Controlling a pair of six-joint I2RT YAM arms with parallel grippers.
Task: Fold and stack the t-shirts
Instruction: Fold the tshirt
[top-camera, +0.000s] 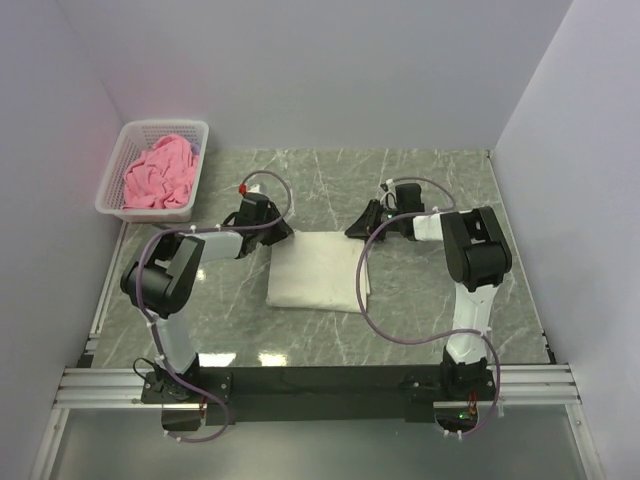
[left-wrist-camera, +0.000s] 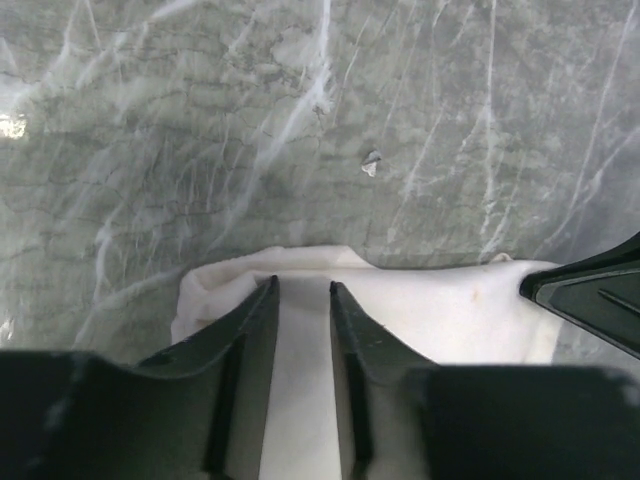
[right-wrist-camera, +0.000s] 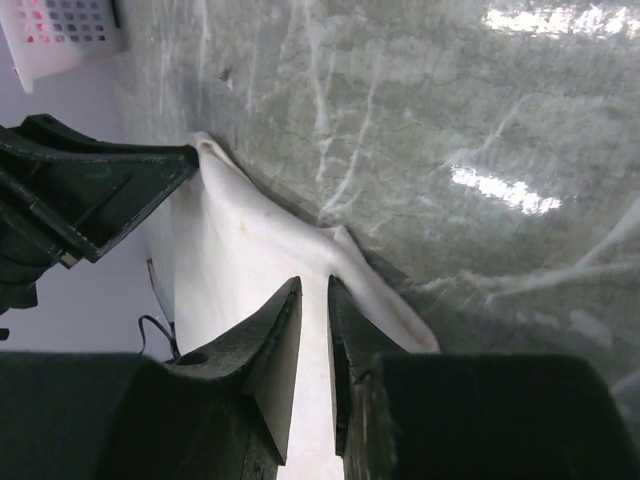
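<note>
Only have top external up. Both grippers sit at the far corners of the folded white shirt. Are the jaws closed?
Observer: From the left wrist view, the left gripper is slightly apart over the far edge of the white shirt, with cloth showing in the gap. I cannot tell if it is gripping.
Operator: Right one?
Observer: The right gripper shows a narrower gap, also over cloth at the edge. Whether it pinches, I cannot tell.
Operator: Shirt clean?
Observer: There is a faint tan spot near the far edge.
</note>
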